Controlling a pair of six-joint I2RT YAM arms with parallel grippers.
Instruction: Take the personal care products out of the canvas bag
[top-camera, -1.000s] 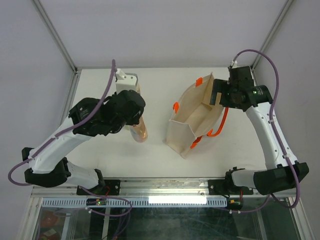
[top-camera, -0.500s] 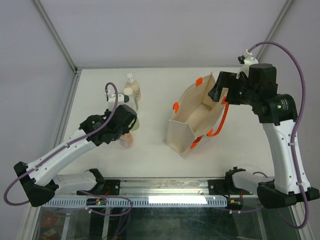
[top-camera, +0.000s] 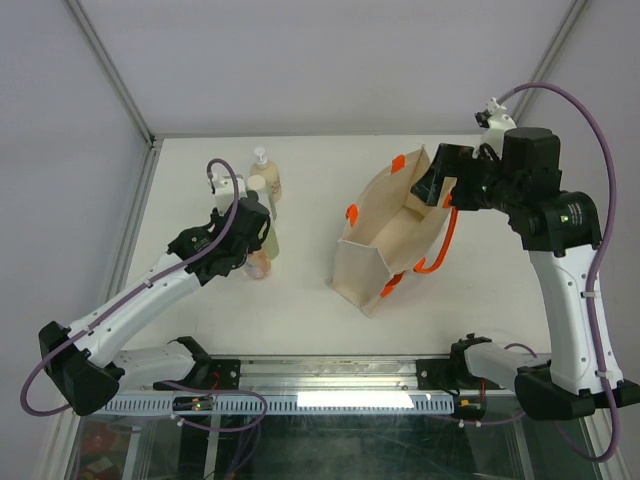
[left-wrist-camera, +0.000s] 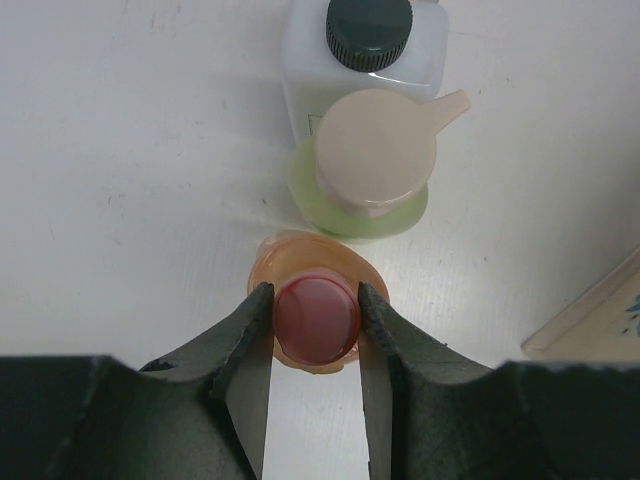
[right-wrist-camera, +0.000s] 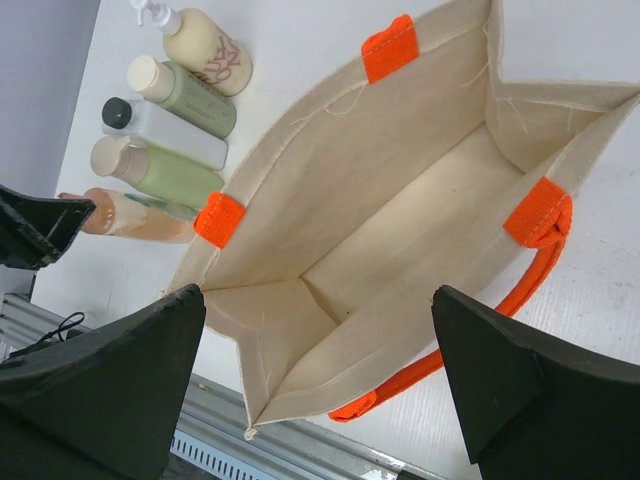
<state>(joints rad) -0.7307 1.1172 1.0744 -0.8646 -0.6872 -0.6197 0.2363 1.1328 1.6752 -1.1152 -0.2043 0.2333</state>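
Setting down looks like the step in hand: the left gripper (left-wrist-camera: 316, 300) pinches the cap of the pink-orange bottle (left-wrist-camera: 300, 255), upright on the table (left-wrist-camera: 120, 150) just beside the other bottles (left-wrist-camera: 372, 150); the right gripper (right-wrist-camera: 320, 295) gapes wide above the canvas bag (right-wrist-camera: 400, 200) (nothing shows inside); next, release and lift straight up.

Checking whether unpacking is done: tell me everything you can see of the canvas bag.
The canvas bag is a boxy cream cloth tote with orange strap handles and orange rim tabs. It stands upright and open on the table, right of the bottles, its inside bare. The right gripper hangs open above it, apparently not touching.
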